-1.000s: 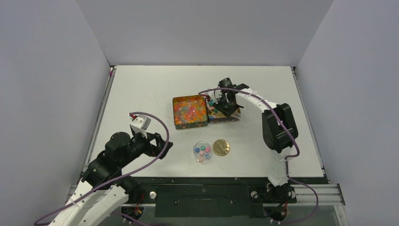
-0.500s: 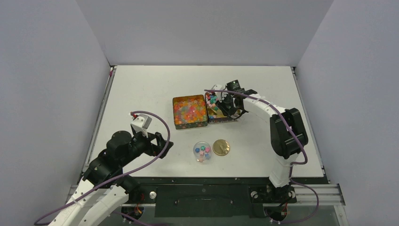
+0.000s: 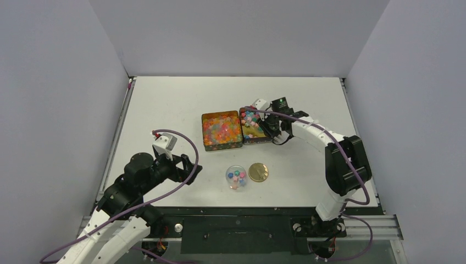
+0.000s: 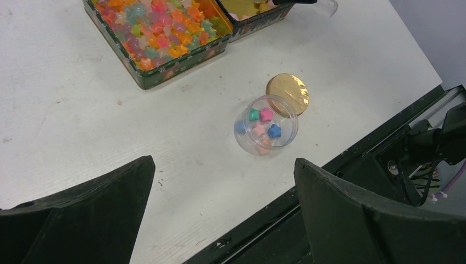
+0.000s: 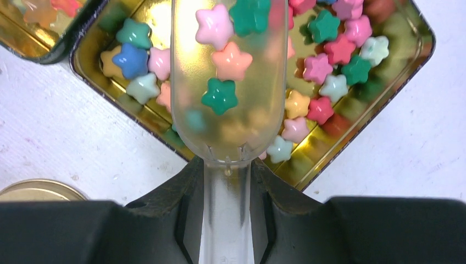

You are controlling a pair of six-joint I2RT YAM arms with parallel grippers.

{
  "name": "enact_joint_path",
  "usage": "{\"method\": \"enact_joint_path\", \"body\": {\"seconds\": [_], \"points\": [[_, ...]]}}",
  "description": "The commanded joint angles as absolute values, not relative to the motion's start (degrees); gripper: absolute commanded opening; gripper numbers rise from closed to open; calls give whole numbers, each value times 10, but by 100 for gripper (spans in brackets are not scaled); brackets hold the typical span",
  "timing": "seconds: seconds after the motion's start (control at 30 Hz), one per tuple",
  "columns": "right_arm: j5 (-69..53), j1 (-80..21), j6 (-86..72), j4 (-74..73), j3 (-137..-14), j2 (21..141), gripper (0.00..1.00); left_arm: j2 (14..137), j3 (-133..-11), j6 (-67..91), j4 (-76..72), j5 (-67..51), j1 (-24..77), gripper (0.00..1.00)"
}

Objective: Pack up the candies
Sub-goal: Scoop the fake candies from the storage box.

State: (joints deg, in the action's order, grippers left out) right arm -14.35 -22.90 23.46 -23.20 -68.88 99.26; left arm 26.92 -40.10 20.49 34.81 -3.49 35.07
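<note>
Opaque star candies (image 5: 329, 55) lie in a gold-lined tin (image 5: 384, 93), the right-hand tin (image 3: 254, 126) in the top view. Glossy translucent candies (image 3: 221, 127) fill the left tin (image 4: 165, 77). My right gripper (image 5: 228, 170) is shut on the handle of a clear plastic scoop (image 5: 228, 126). The scoop holds several star candies (image 5: 220, 94) above the right tin. My left gripper (image 4: 222, 165) is open and empty, high over the table, near the clear jar (image 4: 266, 124) that holds a few candies.
A flat gold lid (image 3: 258, 171) lies just right of the jar (image 3: 237, 177). The two tins touch side by side mid-table. The table's front edge and a black rail run right behind my left gripper (image 3: 189, 168).
My right gripper has drawn back to the right, and the scoop now sits over the right tin with candies in it. The left arm has hardly moved.
</note>
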Motion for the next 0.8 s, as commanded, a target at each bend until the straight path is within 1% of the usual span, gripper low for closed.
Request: {"method": "enact_joint_path", "body": {"seconds": [0.0, 0.17, 0.33, 0.57, 0.77], "points": [[-144, -226, 215, -180, -659, 929, 0, 270, -403, 199, 317, -41, 346, 96], [-145, -231, 196, -179, -623, 876, 0, 270, -402, 199, 317, -41, 345, 96], [-112, -258, 184, -197, -578, 808, 0, 269, -403, 199, 317, -42, 343, 96], [-39, -330, 139, -246, -538, 720, 0, 267, -403, 199, 317, -43, 342, 96], [-10, -379, 74, -271, -509, 645, 0, 267, -402, 198, 317, -42, 342, 96]]}}
